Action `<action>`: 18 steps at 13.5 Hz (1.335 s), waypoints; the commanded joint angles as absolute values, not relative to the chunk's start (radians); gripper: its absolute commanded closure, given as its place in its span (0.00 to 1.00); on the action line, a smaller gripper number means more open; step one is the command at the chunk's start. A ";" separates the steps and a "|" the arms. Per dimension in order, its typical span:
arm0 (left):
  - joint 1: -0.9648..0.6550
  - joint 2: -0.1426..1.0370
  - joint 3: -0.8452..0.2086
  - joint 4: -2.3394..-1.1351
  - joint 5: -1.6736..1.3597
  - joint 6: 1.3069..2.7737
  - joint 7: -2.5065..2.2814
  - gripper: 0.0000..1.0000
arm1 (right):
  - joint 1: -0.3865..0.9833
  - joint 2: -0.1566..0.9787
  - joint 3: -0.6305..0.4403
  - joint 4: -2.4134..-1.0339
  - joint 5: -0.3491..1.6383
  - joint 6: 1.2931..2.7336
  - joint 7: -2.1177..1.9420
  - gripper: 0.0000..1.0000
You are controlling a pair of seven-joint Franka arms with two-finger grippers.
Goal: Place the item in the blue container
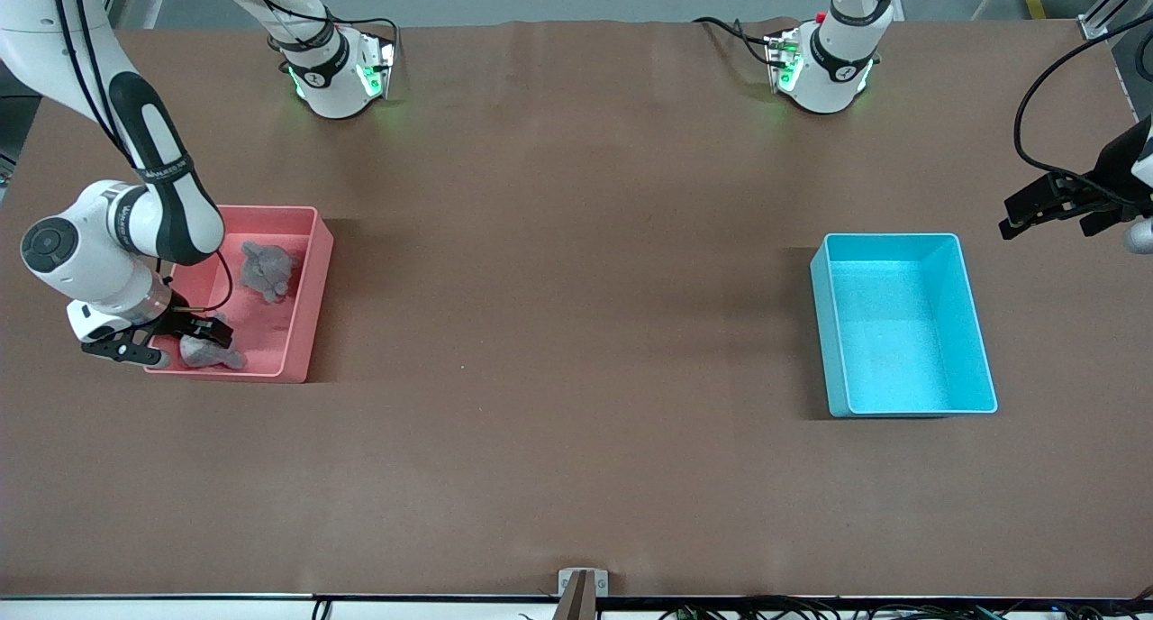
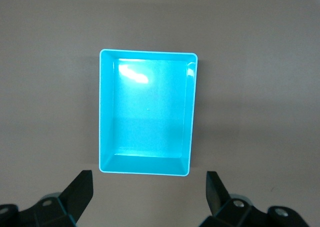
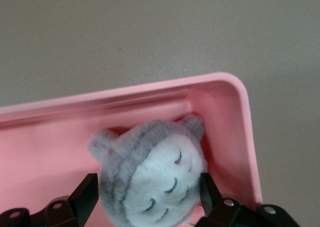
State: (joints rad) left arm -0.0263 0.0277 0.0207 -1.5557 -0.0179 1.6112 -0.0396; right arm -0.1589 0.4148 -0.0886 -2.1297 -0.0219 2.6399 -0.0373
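The item is a grey plush toy [image 1: 214, 355] with a white belly [image 3: 150, 177]. It lies in the corner of a pink bin [image 1: 311, 314] nearest the front camera, at the right arm's end of the table. My right gripper [image 1: 171, 345] [image 3: 147, 194] is down in that bin, open, with a finger on each side of the toy. One finger touches the toy and the other stands just off it. The blue container [image 1: 901, 332] [image 2: 147, 112] stands empty toward the left arm's end. My left gripper [image 1: 1049, 223] [image 2: 148, 192] waits open in the air beside it, holding nothing.
A second grey plush toy [image 1: 267, 270] lies in the pink bin [image 3: 150, 99], farther from the front camera. Brown table surface [image 1: 576, 332] stretches between the two bins. Both arm bases [image 1: 338, 70] [image 1: 824, 61] stand at the table's back edge.
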 commanded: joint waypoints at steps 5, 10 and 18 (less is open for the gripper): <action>-0.029 0.029 0.025 -1.548 -0.037 1.611 -0.035 0.00 | -0.173 0.440 -0.077 -2.121 -0.041 2.643 -0.014 0.29; -0.029 0.029 0.025 -1.548 -0.038 1.612 -0.035 0.00 | -0.175 0.442 -0.077 -2.121 -0.041 2.638 -0.014 0.74; -0.028 0.029 0.025 -1.548 -0.038 1.612 -0.035 0.00 | -0.178 0.442 -0.077 -2.121 -0.040 2.637 -0.014 1.00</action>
State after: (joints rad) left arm -0.0263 0.0279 0.0206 -1.5556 -0.0179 1.6113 -0.0396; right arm -0.1598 0.4233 -0.0884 -2.1222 -0.0225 2.6378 -0.0322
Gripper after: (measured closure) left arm 0.004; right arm 0.784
